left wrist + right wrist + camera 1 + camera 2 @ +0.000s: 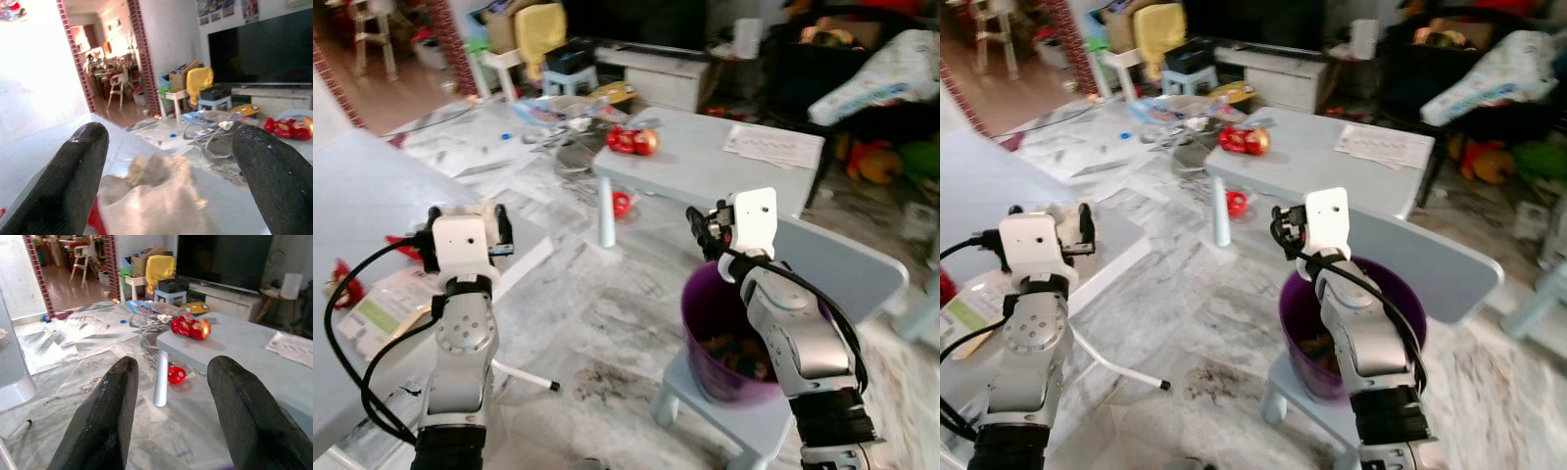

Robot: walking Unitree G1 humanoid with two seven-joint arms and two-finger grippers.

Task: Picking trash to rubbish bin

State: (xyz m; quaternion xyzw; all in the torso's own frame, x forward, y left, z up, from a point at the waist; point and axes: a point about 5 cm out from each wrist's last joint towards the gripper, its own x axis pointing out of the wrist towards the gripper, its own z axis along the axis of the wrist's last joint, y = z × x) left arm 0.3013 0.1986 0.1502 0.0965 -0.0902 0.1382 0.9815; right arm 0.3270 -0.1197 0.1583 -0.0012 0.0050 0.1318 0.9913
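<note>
A crumpled beige wad of paper [156, 196] lies on the grey table top [362, 196] at my left. My left gripper [166, 171] is open, one black finger on each side of the wad, not closed on it. The purple bin [724, 333] stands on the seat of a small light-blue chair [842, 259] at the right, with some trash inside. My right gripper [703, 233] hovers over the bin's far-left rim. In the right wrist view this gripper [171, 401] is open and empty.
A low light-blue table [705, 162] ahead carries a red toy [633, 140] and a paper sheet [773, 145]. A small red object [621, 204] lies on the marble floor under it. A leaflet [377, 313] and a red wrapper [342, 284] rest on the grey table.
</note>
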